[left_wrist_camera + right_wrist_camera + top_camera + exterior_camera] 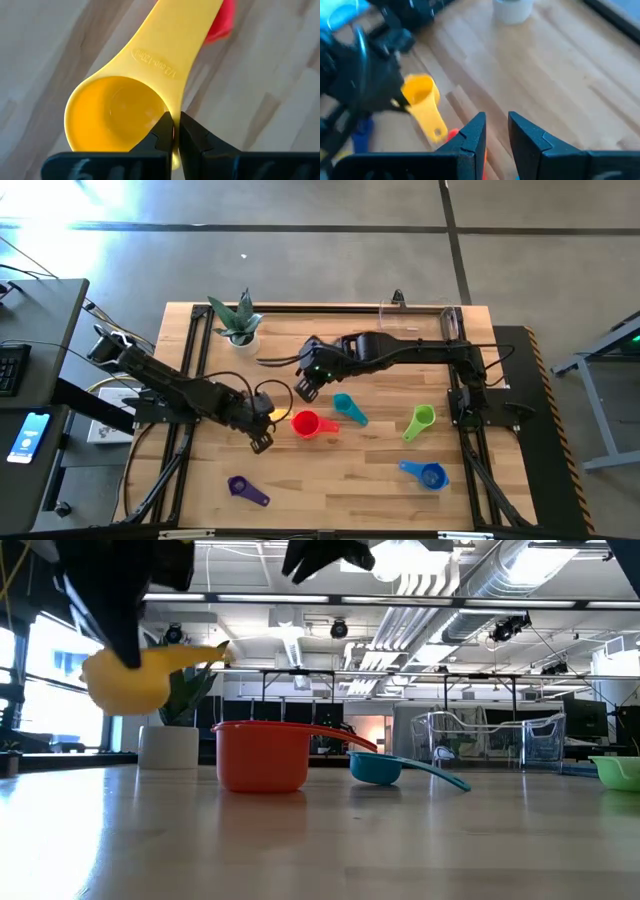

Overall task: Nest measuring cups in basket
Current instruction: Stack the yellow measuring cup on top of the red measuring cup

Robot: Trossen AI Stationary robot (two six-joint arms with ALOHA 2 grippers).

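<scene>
Yellow measuring cup (117, 107), pinched at its rim in the left gripper's (173, 131) jaws, hung above mid-counter (330, 470) beside the red cup (306, 423); we saw the right gripper's (496, 131) jaws parted, empty.

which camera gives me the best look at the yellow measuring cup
The left wrist view: the yellow measuring cup fills it, rim pinched by the left end effector. The low view shows it lifted, side-on; the right wrist view, farther off; the high view, mostly hidden.
</scene>
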